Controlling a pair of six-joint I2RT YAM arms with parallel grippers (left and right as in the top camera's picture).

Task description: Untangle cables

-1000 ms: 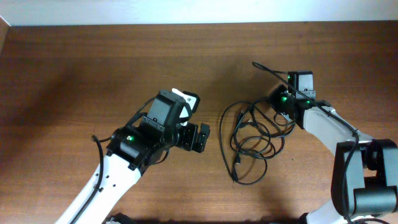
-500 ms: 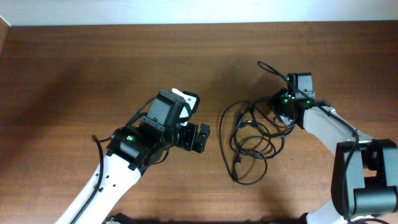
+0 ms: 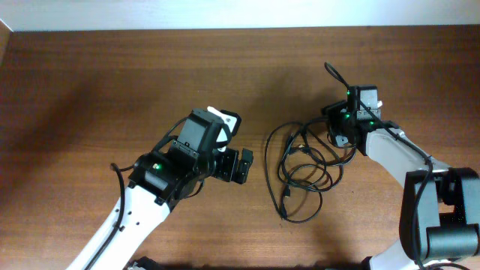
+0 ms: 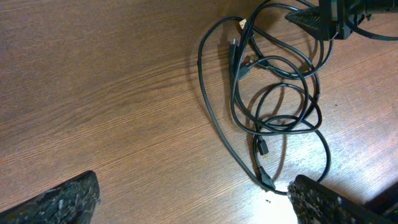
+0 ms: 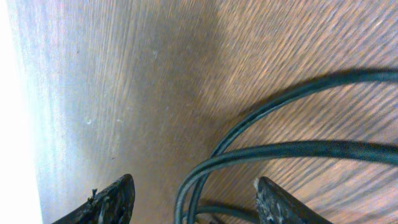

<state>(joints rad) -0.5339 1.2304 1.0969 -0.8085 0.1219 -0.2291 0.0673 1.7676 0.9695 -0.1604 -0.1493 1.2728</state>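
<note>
Right of desk centre: cables (image 3: 300,154), one tangled heap. Right gripper (image 5: 196,199) on heap's side nearest right edge, fingers apart astride strands; left gripper (image 4: 196,202) spread, empty, beside heap. Step: first grasp. Next: pinch one strand, draw toward right edge

No text, label, brand, number or sign can be read in any view, whether on the arms, the cables (image 3: 304,169) or the surface (image 3: 90,90).
</note>
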